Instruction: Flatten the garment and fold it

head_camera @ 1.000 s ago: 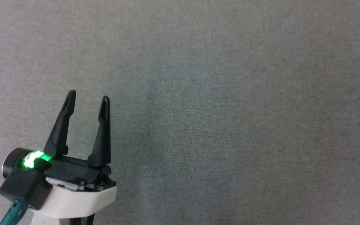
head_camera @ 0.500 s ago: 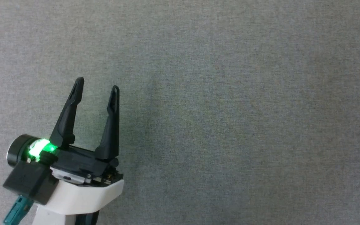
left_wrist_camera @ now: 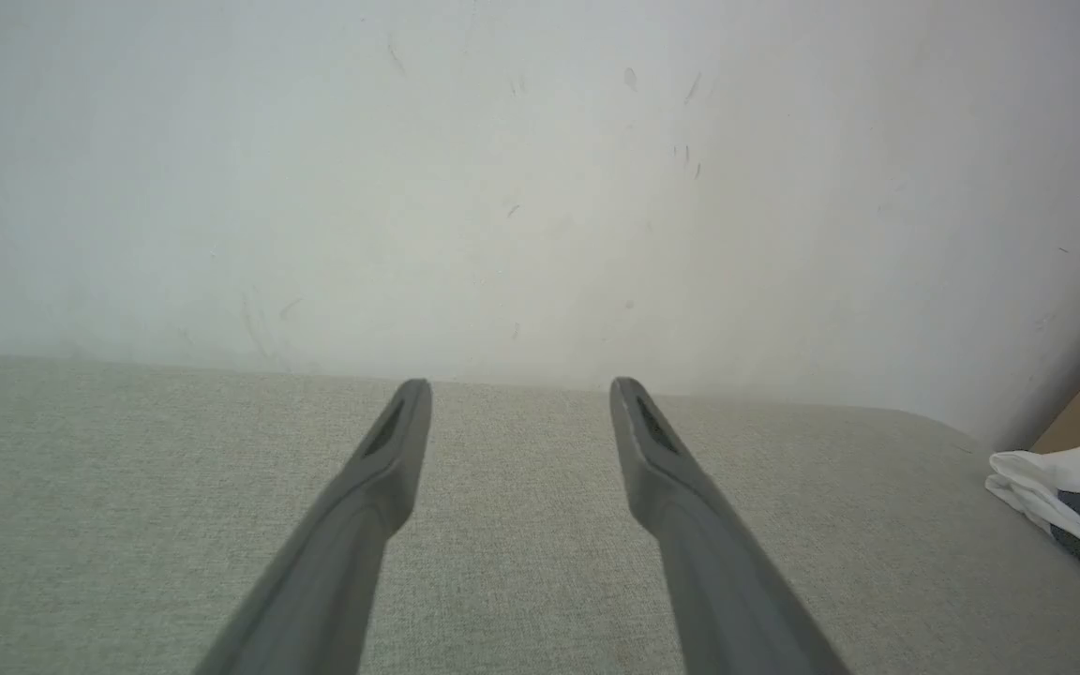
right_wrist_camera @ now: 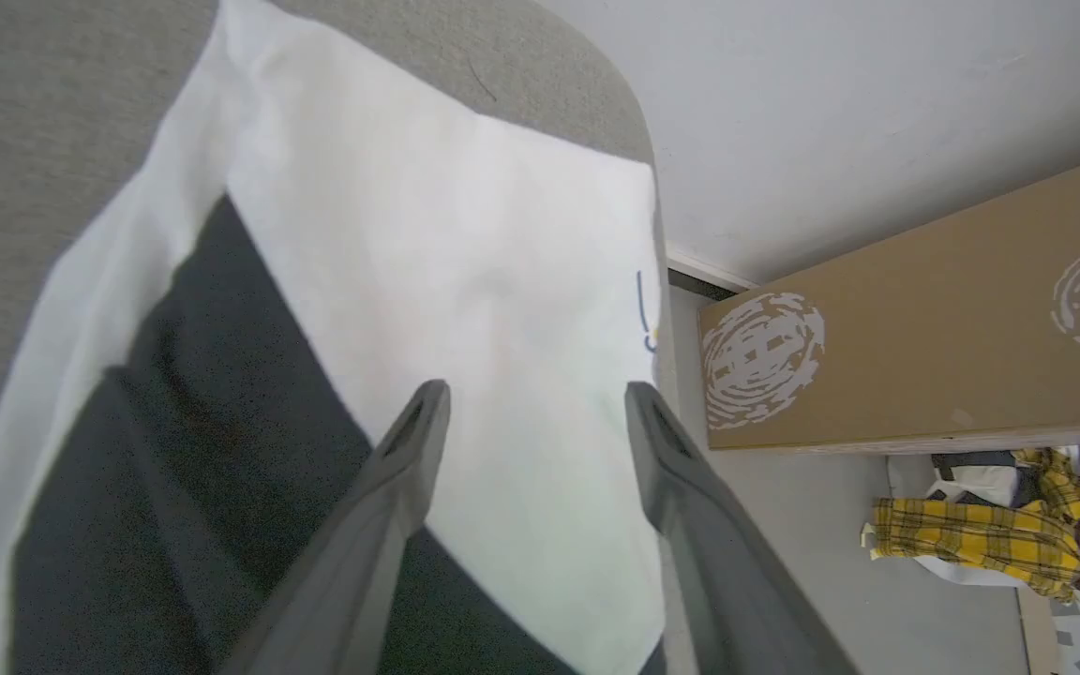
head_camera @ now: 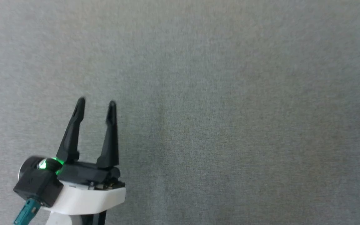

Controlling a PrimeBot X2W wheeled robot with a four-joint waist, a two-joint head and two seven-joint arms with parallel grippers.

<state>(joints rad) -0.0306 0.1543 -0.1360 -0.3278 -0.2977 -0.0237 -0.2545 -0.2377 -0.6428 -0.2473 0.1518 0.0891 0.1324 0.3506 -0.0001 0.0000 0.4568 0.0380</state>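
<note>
Head view: the left gripper (head_camera: 96, 102) rises from the lower left over the grey fabric-covered table (head_camera: 230, 93), its two dark fingers (head_camera: 72, 137) spread wide with nothing between them. A green light (head_camera: 49, 162) glows at the wrist beside the fingers' base, and a teal cable (head_camera: 27, 213) hangs below it.

From the left wrist, the left gripper (left_wrist_camera: 520, 386) points across the table (left_wrist_camera: 127, 516) toward a scuffed white wall (left_wrist_camera: 409, 187). The garment (left_wrist_camera: 1065, 497) shows as a small white and black bundle at the far right, near the table's rounded corner and well apart from these fingers.

From the right wrist, the right gripper (right_wrist_camera: 537, 389) is above the garment (right_wrist_camera: 427, 216), fingers (right_wrist_camera: 390, 506) wide apart and gripping nothing (whether their tips touch the cloth cannot be told). The garment lies on the table (right_wrist_camera: 34, 112) in smooth layers: a broad white panel on top, black fabric showing beneath it toward the lower left, a white strip along the outer side. One edge of the white panel, with a small blue mark (right_wrist_camera: 643, 314), runs along the table's edge. Beyond that edge stand a brown cardboard box (right_wrist_camera: 924, 319) printed with white swirls, and a heap of yellow plaid cloth (right_wrist_camera: 962, 539) lies on the floor (right_wrist_camera: 784, 562).
</note>
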